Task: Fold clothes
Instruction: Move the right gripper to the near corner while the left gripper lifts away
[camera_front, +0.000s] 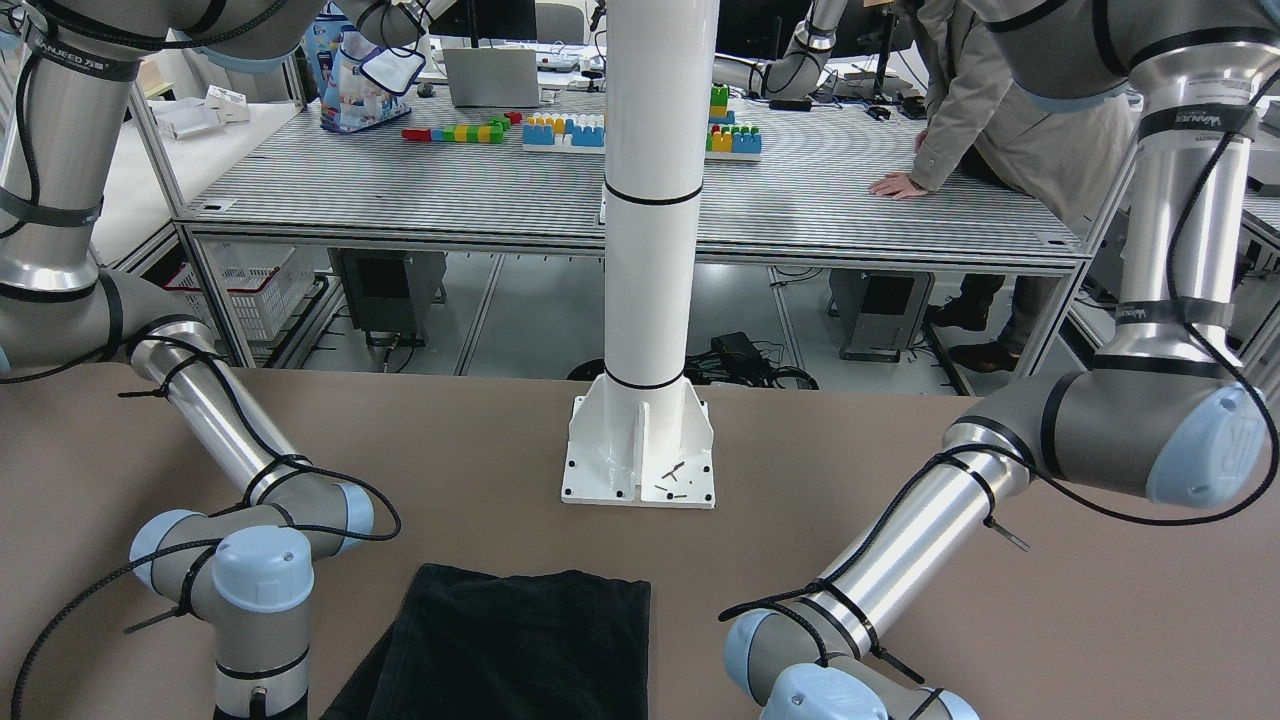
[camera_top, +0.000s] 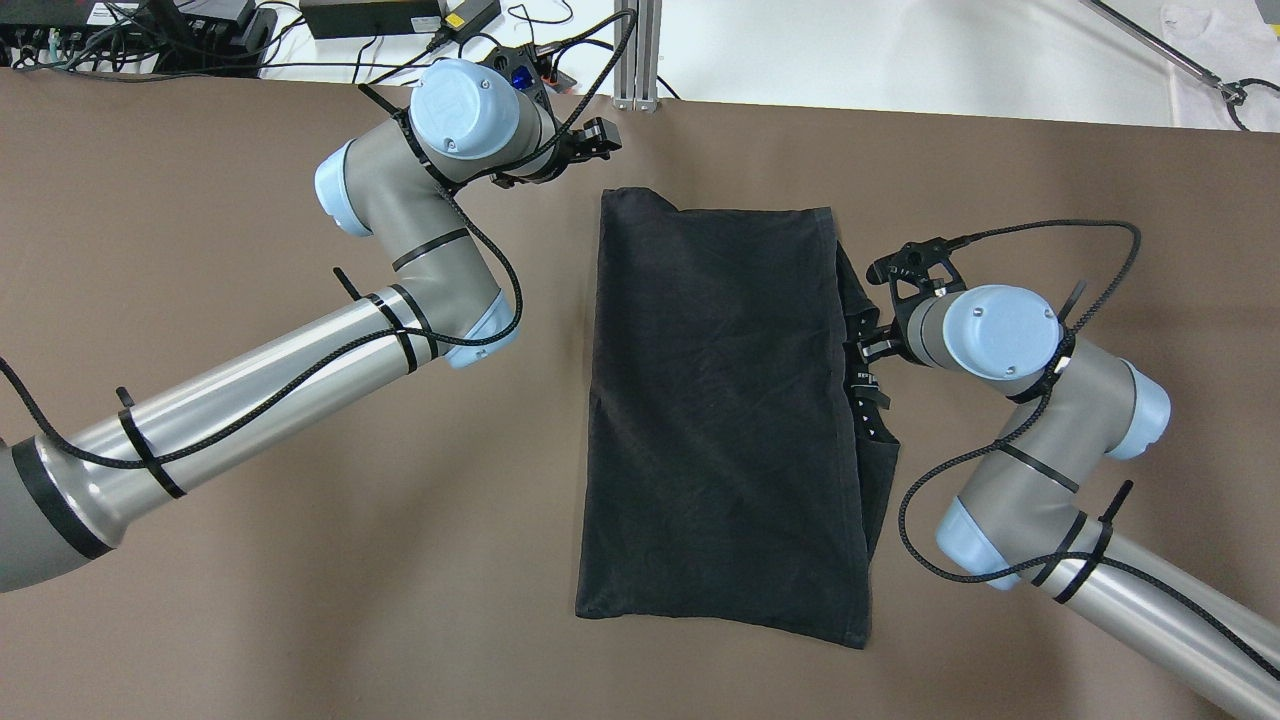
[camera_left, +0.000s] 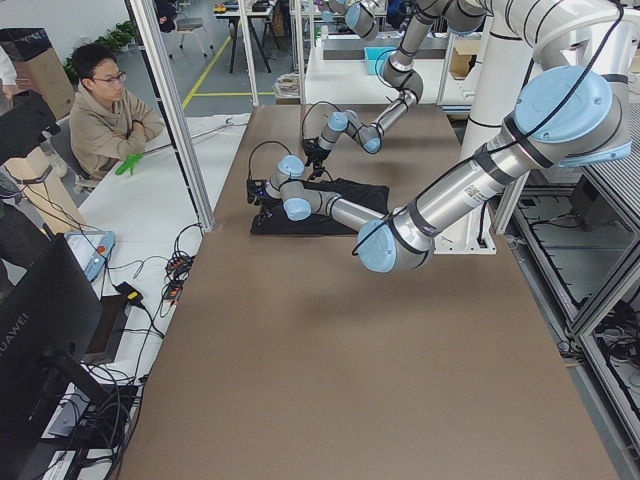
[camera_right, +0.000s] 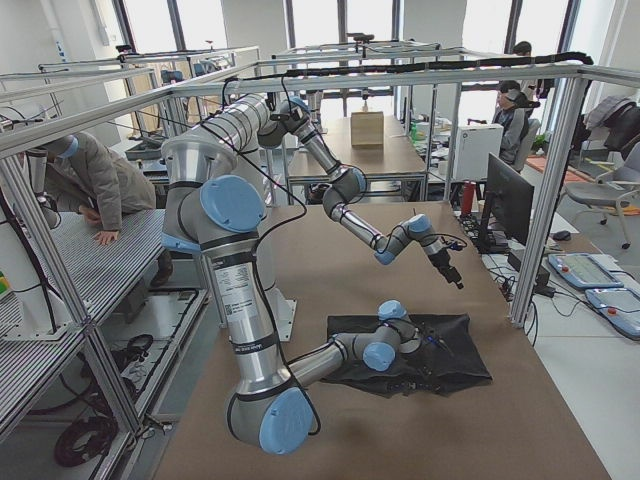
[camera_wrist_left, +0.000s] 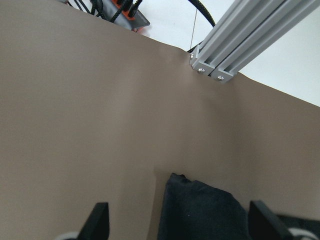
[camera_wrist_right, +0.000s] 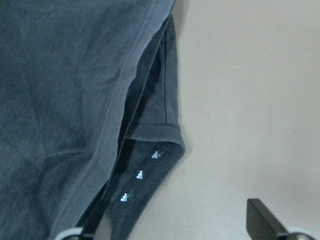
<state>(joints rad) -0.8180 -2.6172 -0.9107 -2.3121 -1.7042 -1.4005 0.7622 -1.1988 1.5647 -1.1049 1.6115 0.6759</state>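
The clothes (camera_top: 720, 400) are one black garment, folded and lying flat on the brown table (camera_top: 250, 550), with a lower layer sticking out along its right edge. My left gripper (camera_top: 597, 137) hovers open just beyond the garment's far left corner (camera_wrist_left: 200, 210), which shows between its fingers (camera_wrist_left: 100, 220). My right gripper (camera_top: 868, 372) is open at the garment's right edge, over the protruding flap (camera_wrist_right: 155, 150) with small white marks. One of its fingers (camera_wrist_right: 265, 220) is above bare table. In the front-facing view only the garment's near part (camera_front: 510, 640) shows, and both grippers are out of frame.
A white pillar (camera_front: 650, 200) on a bolted base plate (camera_front: 640, 450) stands at the robot's side of the table. An aluminium post (camera_top: 637, 50) and cables (camera_top: 380, 20) sit past the far edge. A person (camera_front: 990, 90) leans on another table, and another person (camera_left: 105, 110) sits beside this table.
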